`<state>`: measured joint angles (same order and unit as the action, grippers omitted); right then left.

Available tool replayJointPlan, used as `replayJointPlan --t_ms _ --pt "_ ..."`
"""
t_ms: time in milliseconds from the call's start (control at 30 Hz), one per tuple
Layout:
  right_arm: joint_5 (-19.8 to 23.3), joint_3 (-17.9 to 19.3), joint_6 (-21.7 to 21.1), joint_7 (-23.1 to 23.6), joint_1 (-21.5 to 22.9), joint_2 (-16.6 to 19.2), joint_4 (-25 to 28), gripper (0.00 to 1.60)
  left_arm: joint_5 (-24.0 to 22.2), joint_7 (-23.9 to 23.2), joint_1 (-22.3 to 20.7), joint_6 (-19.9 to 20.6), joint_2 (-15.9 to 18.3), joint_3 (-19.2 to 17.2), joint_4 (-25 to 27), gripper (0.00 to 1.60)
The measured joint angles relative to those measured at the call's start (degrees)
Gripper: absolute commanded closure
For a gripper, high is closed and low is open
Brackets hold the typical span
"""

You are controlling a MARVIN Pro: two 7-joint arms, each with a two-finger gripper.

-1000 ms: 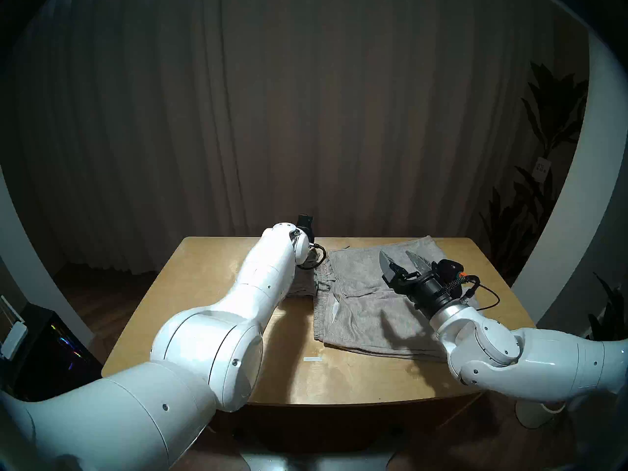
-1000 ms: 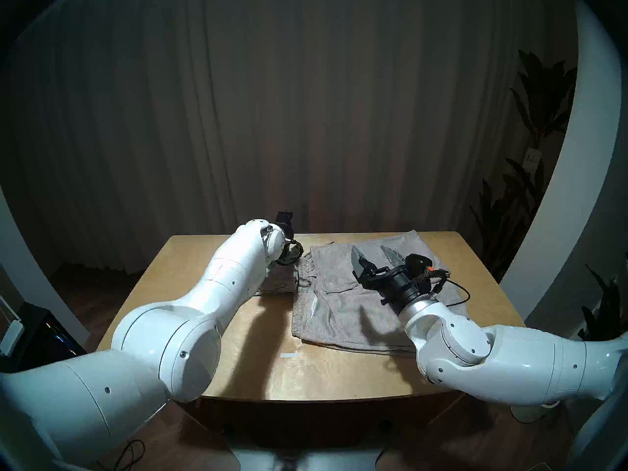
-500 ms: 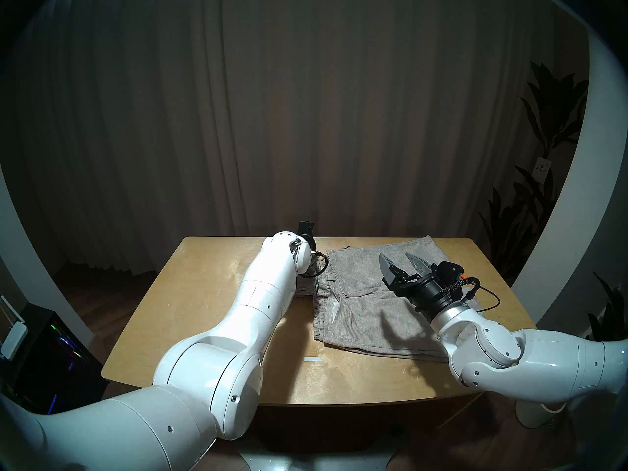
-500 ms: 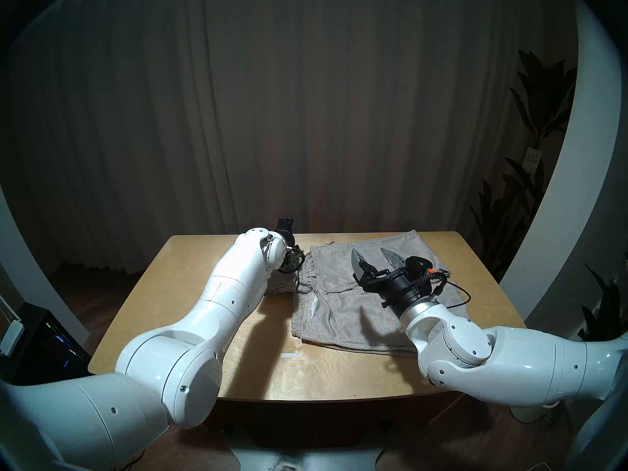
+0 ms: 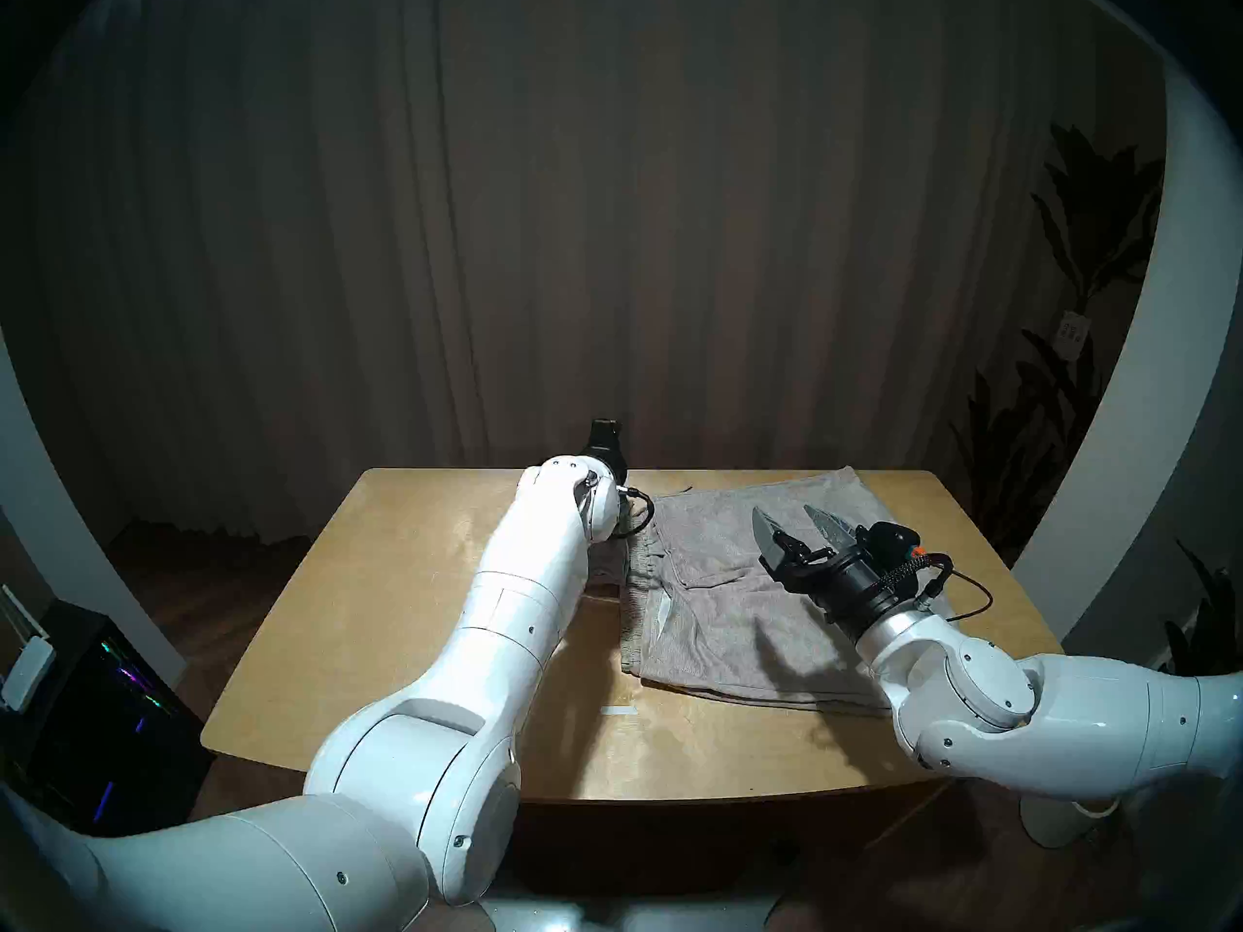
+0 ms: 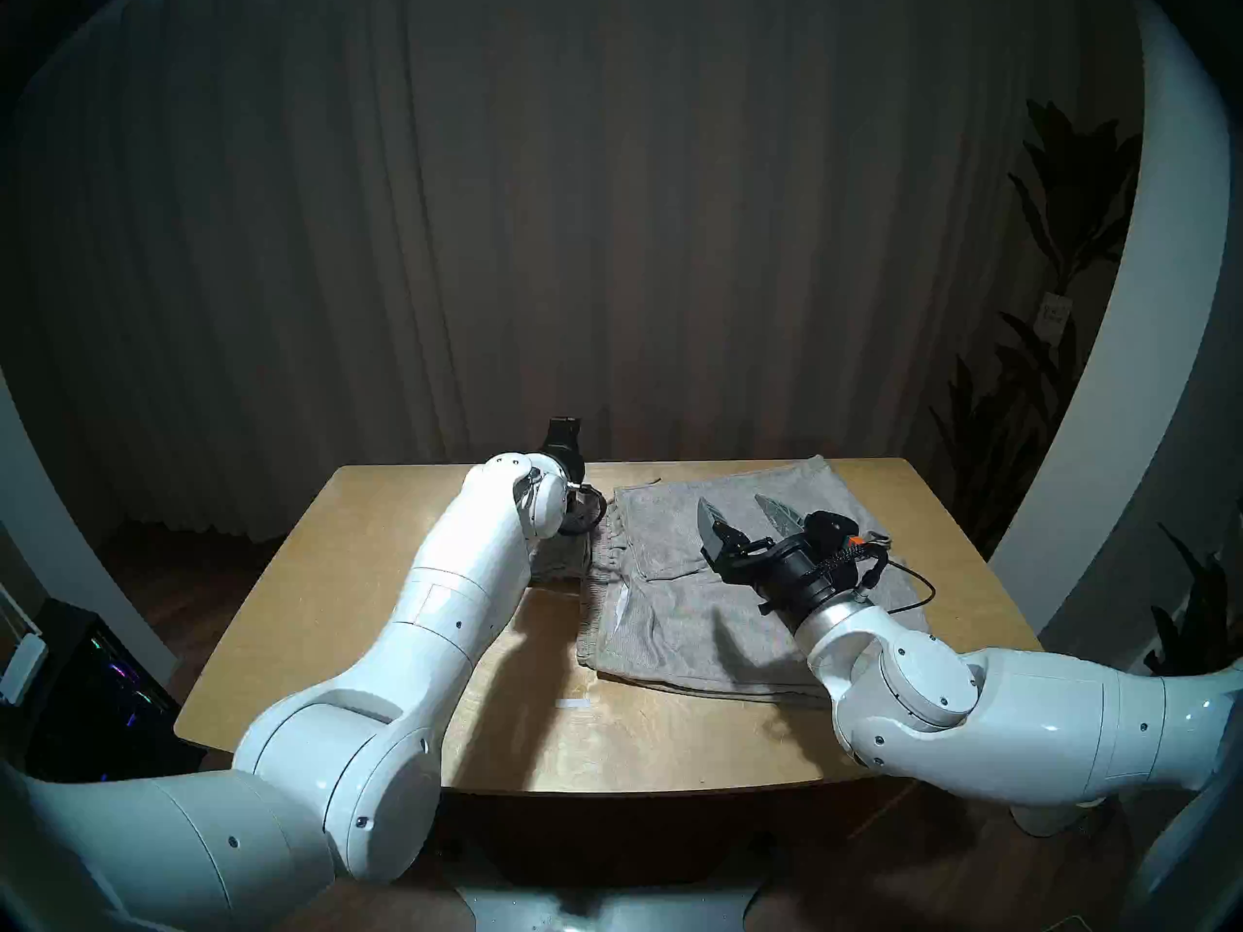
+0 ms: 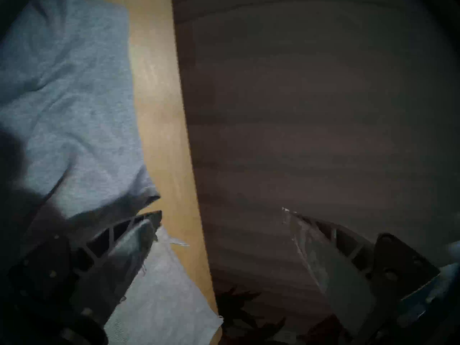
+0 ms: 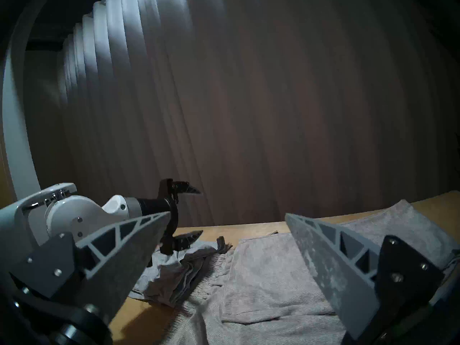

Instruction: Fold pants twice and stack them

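Wooden table [image 5: 417, 574]: beige-grey pants [image 5: 726, 594] folded flat, waistband gathered.

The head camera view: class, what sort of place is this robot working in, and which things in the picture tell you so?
Probably a home-like room or a lab dressed as one: a wooden table before a full-length curtain, a leafy houseplant at the right, and beige-grey pants laid out for folding.

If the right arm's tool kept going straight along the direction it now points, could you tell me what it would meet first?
Probably nothing on the table: the right tool, open and level above the beige-grey pants, aims over the table's far edge at the curtain. Depth is hard to judge.
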<state>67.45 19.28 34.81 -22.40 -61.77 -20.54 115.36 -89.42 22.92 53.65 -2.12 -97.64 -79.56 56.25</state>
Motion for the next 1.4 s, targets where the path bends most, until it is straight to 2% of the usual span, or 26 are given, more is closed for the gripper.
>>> replayJointPlan --t_ms 233,467,800,967,1133,1400 --pt "0.0 0.0 0.0 0.3 0.2 -0.6 0.0 0.00 1.0 0.0 3.0 -1.4 1.7 -0.9 5.5 0.00" --pt "0.3 0.0 -0.1 0.5 0.4 -1.2 -0.2 0.00 1.5 1.0 8.4 -1.7 3.2 -1.2 10.6 0.00" --pt "1.4 -0.1 -0.1 0.8 0.6 -1.7 -0.8 0.00 1.5 1.6 14.3 1.1 4.5 0.7 17.6 0.00" --pt "1.8 -0.2 -0.1 1.0 0.6 -1.8 -0.9 0.00 1.5 5.0 16.0 2.1 5.1 1.1 21.0 0.00" --pt "1.9 -0.2 0.0 1.0 0.6 -1.8 -0.8 0.00 1.7 7.6 15.7 2.3 5.4 1.1 20.1 0.00" --pt "1.6 -0.5 0.0 1.0 0.6 -1.8 -0.7 0.00 2.3 7.3 13.5 2.3 5.0 1.4 14.6 0.00"
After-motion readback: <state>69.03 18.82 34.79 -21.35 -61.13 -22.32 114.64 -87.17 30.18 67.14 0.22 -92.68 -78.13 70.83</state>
